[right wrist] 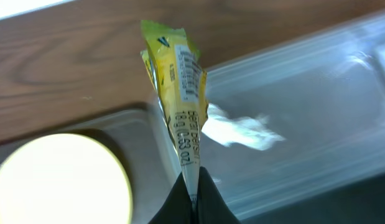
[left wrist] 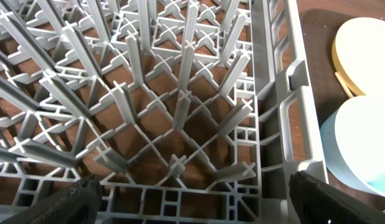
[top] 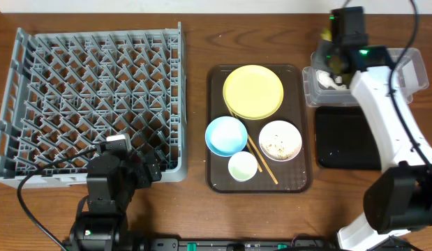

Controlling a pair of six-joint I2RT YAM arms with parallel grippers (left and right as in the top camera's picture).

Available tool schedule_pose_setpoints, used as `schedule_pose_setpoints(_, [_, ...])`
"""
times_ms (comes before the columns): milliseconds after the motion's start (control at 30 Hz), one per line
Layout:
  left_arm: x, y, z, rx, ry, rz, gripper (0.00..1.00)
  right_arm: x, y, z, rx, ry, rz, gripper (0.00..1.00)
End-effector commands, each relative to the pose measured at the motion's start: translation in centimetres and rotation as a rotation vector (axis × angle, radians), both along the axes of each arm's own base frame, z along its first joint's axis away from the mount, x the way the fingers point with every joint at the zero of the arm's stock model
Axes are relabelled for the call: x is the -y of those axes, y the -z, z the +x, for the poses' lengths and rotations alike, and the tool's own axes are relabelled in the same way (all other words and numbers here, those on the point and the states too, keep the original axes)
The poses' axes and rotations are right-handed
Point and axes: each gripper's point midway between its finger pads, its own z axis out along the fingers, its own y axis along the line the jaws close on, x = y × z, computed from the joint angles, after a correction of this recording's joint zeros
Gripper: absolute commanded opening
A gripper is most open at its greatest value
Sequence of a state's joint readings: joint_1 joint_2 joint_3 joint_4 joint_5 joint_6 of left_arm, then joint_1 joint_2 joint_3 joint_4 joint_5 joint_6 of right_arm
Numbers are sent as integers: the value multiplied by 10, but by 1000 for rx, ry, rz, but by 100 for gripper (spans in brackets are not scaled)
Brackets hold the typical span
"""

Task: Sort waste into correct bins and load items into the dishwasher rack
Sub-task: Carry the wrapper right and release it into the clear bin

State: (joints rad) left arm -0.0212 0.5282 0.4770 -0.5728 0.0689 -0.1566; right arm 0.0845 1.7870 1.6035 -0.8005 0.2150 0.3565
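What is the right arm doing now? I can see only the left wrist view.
Observer: The right pincer is shut on the yellow-green snack wrapper, at the clear tub.
Operator: Is something inside that tub?
Observer: Yes, a small crumpled white scrap lies in it.
Operator: Where is the white bowl?
Observer: The white bowl is on the brown tray, right of the light blue bowl, with crumbs inside.
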Motion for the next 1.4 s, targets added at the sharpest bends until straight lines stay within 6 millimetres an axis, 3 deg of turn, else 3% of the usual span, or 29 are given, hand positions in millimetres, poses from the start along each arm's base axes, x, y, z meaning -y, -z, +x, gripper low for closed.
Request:
schedule_pose_setpoints(0, [-1,-9,2,21,3,7,98,38,3,-12,-32,135,-32,1])
schedule_pose_setpoints(133, [-1,-9,2,21,3,6,98,57,19,-25,-89,236,1,1])
schedule_pose_setpoints(300, [-1,-9,2,21,3,6,98,65,34,-27,-127,265,11,4])
schedule_pose_setpoints(733, [-1,-9,3,23,3,6,98,66,47,-26,-147,267,10,85])
schedule_pose_setpoints(833, [-1,-9,3,25,3,6,98,65,46,-24,-138,266,11,98])
schedule_pose_setpoints(1000, [-1,-9,3,24,3,6,98,56,46,-19,-129,236,63,99])
schedule_pose_setpoints(1133, [-1,-9,3,24,3,6,98,32,42,-14,-128,82,133,98])
schedule_pose_setpoints(1367, [-1,-9,3,24,3,6,98,-14,4,-25,-83,-167,165,90])
